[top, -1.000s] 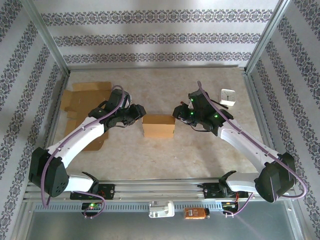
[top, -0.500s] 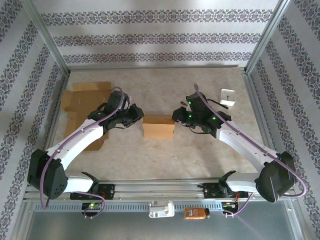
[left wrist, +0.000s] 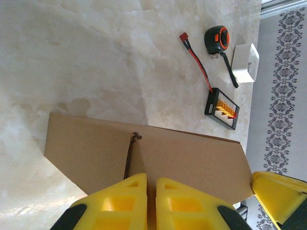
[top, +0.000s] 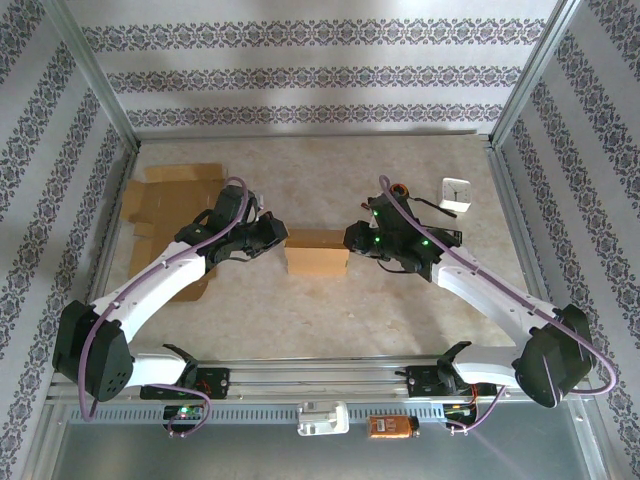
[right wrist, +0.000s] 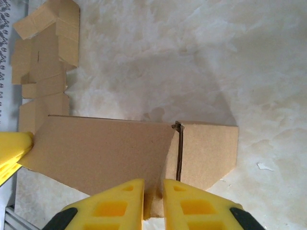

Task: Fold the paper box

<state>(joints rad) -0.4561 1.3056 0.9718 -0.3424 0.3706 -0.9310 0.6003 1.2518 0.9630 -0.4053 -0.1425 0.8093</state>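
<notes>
- Over the last second both arms have closed in on the paper box [top: 317, 252], which stands mid-worktop, between them.
- The left tool [left wrist: 151, 191] went from standing spread beside the box's left end to pinching its wall, with the fingers almost together.
- The right tool [right wrist: 153, 191] has drawn tighter too. A thin edge of cardboard shows between its fingers at the box's right end.
- My reading is that the box is now held at both ends, steady enough for pressing or tucking a flap.
- One box and two tools are in view.
- Several flat cardboard blanks [top: 165, 200] lie at the far left; they overlap, so I cannot count them.
- One small white clock [top: 457, 192] sits at the far right.
- One tape measure [left wrist: 217, 38] lies on the worktop [top: 300, 320].
</notes>
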